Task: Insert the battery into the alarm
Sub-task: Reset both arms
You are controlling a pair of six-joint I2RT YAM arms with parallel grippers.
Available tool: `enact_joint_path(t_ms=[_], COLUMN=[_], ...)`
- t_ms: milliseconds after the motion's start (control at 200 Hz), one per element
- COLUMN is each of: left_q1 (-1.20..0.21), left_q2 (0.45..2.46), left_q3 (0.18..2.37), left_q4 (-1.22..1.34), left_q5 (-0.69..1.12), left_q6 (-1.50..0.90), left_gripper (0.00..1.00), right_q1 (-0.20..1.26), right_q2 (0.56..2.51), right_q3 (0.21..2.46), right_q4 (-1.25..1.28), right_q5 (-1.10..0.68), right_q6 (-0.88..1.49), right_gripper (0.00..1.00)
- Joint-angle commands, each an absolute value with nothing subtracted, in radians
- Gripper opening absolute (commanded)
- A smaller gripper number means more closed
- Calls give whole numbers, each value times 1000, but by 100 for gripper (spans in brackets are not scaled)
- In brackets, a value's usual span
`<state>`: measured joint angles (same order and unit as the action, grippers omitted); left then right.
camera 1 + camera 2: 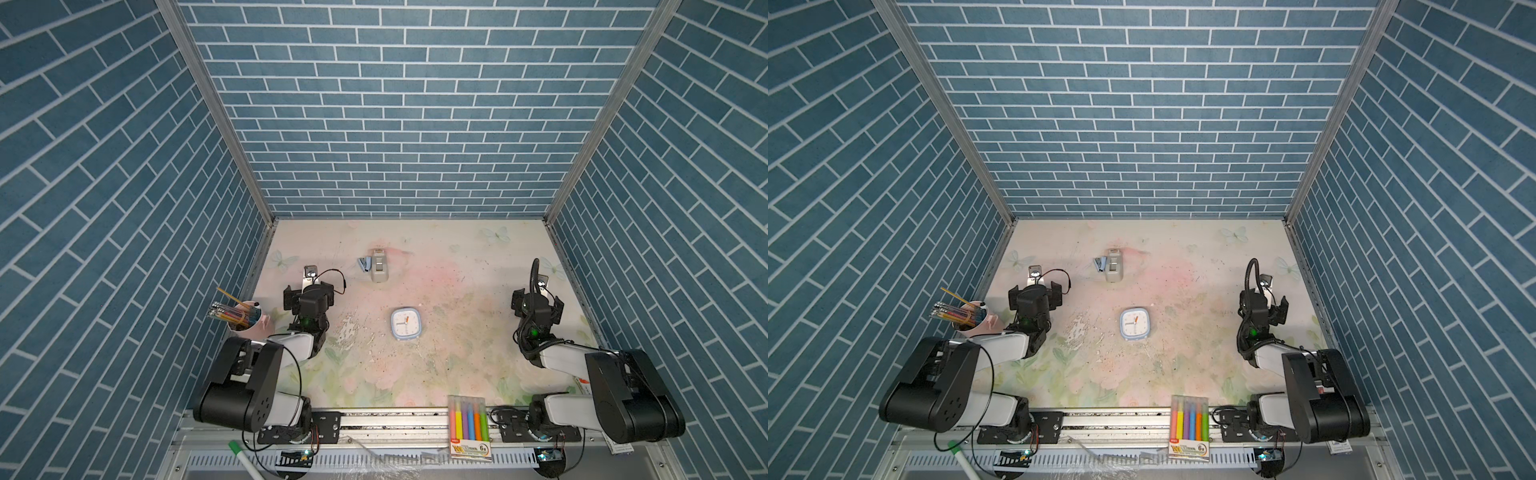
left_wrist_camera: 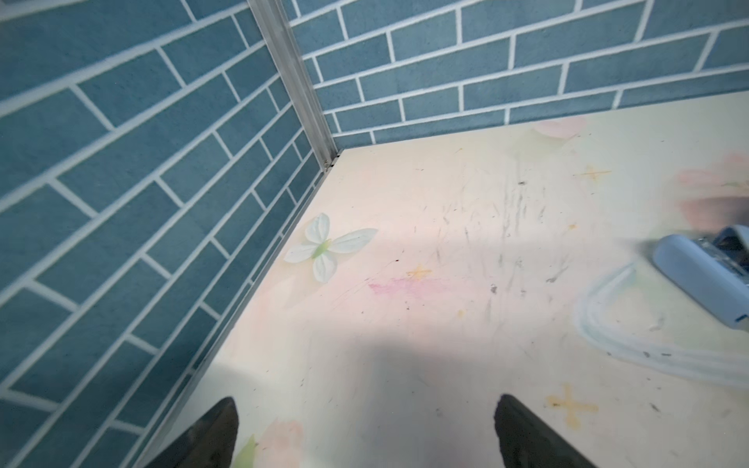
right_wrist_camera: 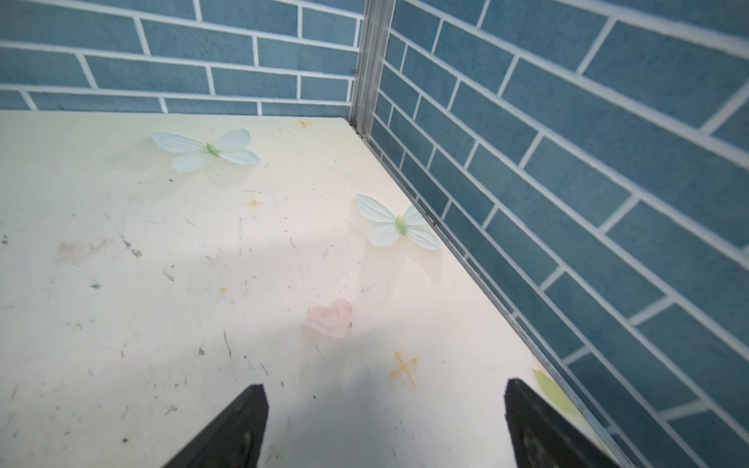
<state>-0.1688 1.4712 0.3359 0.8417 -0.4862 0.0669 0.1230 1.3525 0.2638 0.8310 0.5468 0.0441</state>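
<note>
The alarm [image 1: 407,324] [image 1: 1135,325] is a light-blue rounded-square clock lying face up near the middle of the floral table, white dial and orange hands showing. The battery is not visible in any view. My left gripper [image 1: 308,291] [image 1: 1037,293] hovers left of the clock, pointing at the far wall. The left wrist view shows this gripper [image 2: 364,405] open over bare table. My right gripper [image 1: 537,301] [image 1: 1262,305] hangs at the right side, well away from the clock. In its wrist view it [image 3: 385,387] is also open, with nothing between the fingers.
A grey boxy device [image 1: 379,268] and a small blue stapler [image 1: 365,264] [image 2: 705,279] sit at the back left. A pink cup of pencils [image 1: 245,318] stands by the left arm. A highlighter pack [image 1: 468,428] lies on the front rail. Brick-patterned walls close three sides.
</note>
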Motion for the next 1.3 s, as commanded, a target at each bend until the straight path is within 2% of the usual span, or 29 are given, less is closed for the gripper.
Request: enact_joint_path(t_ms=[0, 40, 85, 130, 200, 210, 235, 260, 1290], left_q1=[-141, -135, -118, -101, -70, -69, -68, -67, -69], left_q2=[1541, 1525, 1542, 1528, 1530, 1528, 1528, 1530, 1529], left_q3=[311, 342, 349, 365, 374, 374, 377, 375, 377], left_q4=[1050, 950, 971, 912, 891, 887, 883, 891, 887], left_q5=[-396, -352, -328, -316, -262, -260, -258, -257, -258], left_q6=[95, 91, 84, 62, 41, 41, 39, 39, 43], left_gripper=[100, 100, 100, 99, 100, 100, 100, 100, 100], right_q1=[67, 50, 45, 37, 13, 6, -11, -17, -17], right_q2=[1449, 1512, 1563, 1527, 1541, 1536, 1541, 1543, 1544], right_q3=[274, 273, 282, 323, 378, 379, 378, 378, 389], right_q4=[1023, 1082, 1126, 982, 896, 885, 893, 903, 877], right_q5=[353, 299, 276, 267, 246, 234, 211, 208, 205], right_q6=[36, 35, 21, 46, 64, 71, 80, 84, 83], right_gripper=[89, 87, 86, 85, 83, 84, 97, 99, 99])
